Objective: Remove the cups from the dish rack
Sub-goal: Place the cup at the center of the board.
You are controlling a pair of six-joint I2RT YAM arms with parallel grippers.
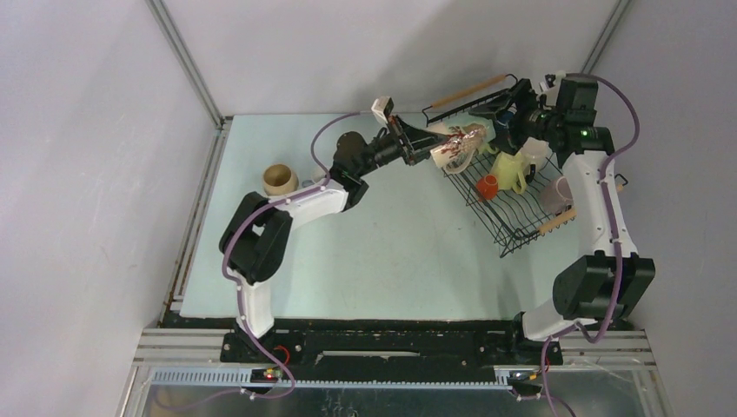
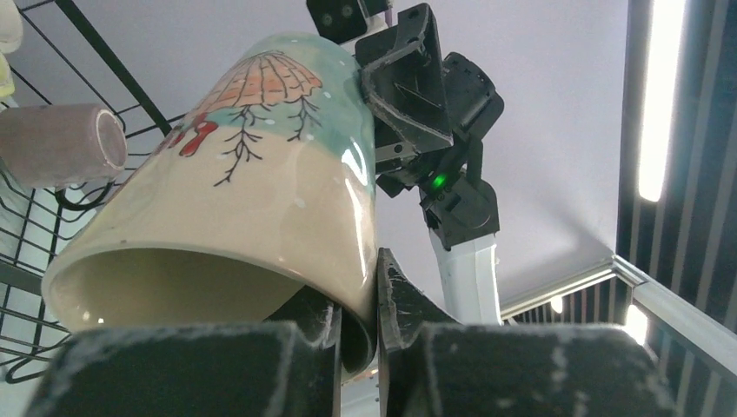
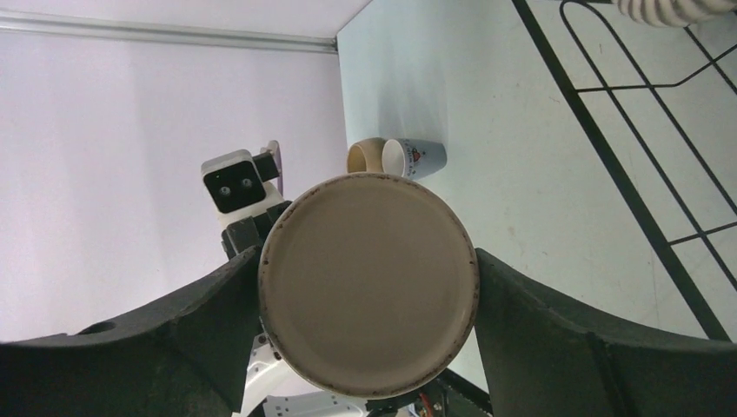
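The cream floral-printed cup (image 1: 458,143) hangs in the air at the left edge of the black wire dish rack (image 1: 513,230), held by my left gripper. My left gripper (image 1: 432,146) is shut on its rim: in the left wrist view one finger (image 2: 408,304) lies outside the cup (image 2: 261,191) wall and the other inside. My right gripper (image 1: 491,132) is opening around the cup's body, and the round base (image 3: 369,278) fills the space between its fingers. A tan cup (image 1: 280,179) stands on the table by the left arm, with a white cup (image 3: 415,158) standing beside it.
In the rack lie a pale yellow-green cup (image 1: 511,167), a small orange-red one (image 1: 488,185), a mauve-pink cup (image 1: 554,193) and a white one (image 1: 537,152). A ribbed beige cup (image 3: 660,9) shows at the rack's edge. Wooden handles (image 1: 556,220) run along the rack's ends.
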